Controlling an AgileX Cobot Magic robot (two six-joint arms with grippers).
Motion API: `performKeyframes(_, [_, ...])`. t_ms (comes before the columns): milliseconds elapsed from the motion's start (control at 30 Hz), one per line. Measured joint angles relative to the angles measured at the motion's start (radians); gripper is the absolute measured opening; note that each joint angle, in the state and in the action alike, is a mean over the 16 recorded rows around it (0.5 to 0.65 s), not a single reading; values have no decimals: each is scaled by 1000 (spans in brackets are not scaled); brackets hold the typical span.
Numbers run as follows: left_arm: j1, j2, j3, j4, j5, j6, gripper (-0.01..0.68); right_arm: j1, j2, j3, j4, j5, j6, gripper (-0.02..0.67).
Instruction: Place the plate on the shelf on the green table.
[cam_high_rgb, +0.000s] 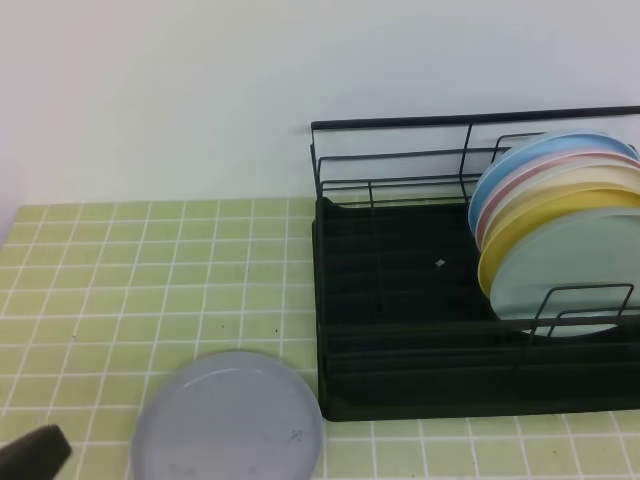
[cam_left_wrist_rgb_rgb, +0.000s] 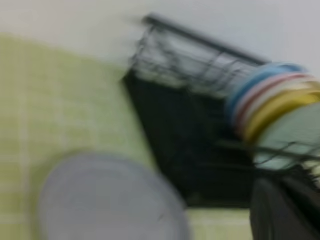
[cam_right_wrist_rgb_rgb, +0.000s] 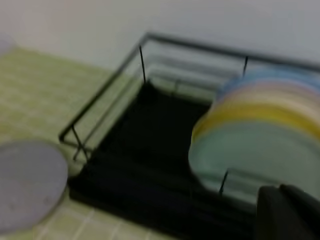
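Note:
The pale grey plate (cam_high_rgb: 228, 420) lies flat on the green table (cam_high_rgb: 150, 270), just left of the shelf's front left corner; it also shows as the plate (cam_left_wrist_rgb_rgb: 107, 200) and the plate (cam_right_wrist_rgb_rgb: 27, 182) in the blurred wrist views. The shelf (cam_high_rgb: 400, 300) is a black wire rack over a ribbed tray, and its left half is empty. A dark tip of my left gripper (cam_high_rgb: 35, 452) shows at the bottom left corner, apart from the plate. Only dark bulk of each gripper shows in its wrist view, low right. Both are shut, holding nothing that I can see.
Several coloured plates (cam_high_rgb: 565, 235) stand on edge in the right half of the rack: blue, pink, cream, yellow and mint green. A white wall (cam_high_rgb: 200, 90) rises behind the table and rack. Tiled surface stretches left of the rack.

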Motion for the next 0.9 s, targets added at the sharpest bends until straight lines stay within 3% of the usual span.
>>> performKeyframes(167, [0, 204, -129, 266, 94, -158, 1, 1, 76, -17, -108, 97, 85, -4])
performKeyframes(300, [0, 374, -215, 373, 154, -172, 1, 1, 101, -17, -114, 145, 89, -4])
performKeyframes(667, [0, 782, -368, 320, 194, 56, 1, 40, 111, -16, -102, 197, 55, -4])
performKeyframes(900, [0, 996, -467, 324, 207, 107, 20, 74, 111, -11, -104, 212, 41, -4])
